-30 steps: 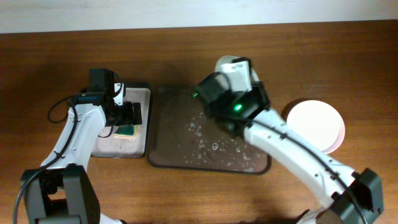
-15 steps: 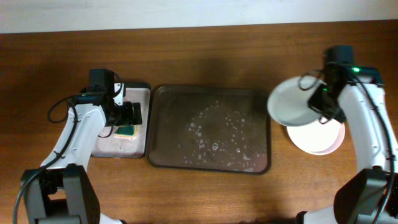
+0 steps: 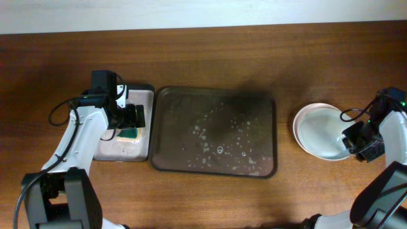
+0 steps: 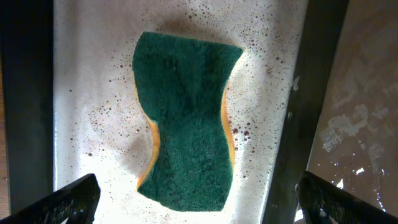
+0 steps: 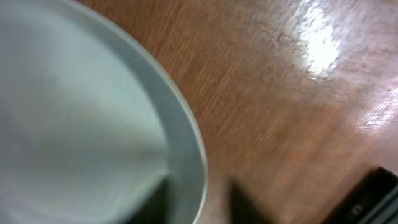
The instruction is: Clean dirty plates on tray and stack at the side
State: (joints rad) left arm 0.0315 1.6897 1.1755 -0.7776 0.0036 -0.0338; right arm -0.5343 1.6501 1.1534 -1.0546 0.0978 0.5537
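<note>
Robotics lab tabletop, wooden table point(image 3: 210, 57), two cabled white robot arms point(image 3: 73, 138), plain pale wall point(image 3: 191, 13).

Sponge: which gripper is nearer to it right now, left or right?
Left. The left gripper hangs directly over the sponge on the small tray, fingers spread either side. The right gripper is far off across the brown tray, at the edge of the stacked plates.

The brown wooden table point(image 3: 210, 51) is viewed from straight above, at a distance. The left wrist view is pointed down, close over the green yellow-edged sponge point(image 4: 186, 121) on the whitish sponge tray point(image 4: 93, 93); both, and an edge of the dark brown rectangular tray point(image 4: 360, 124), are shared with the overhead view. The right wrist view is held very near the pale green round plate point(image 5: 74, 124), also seen from overhead
</note>
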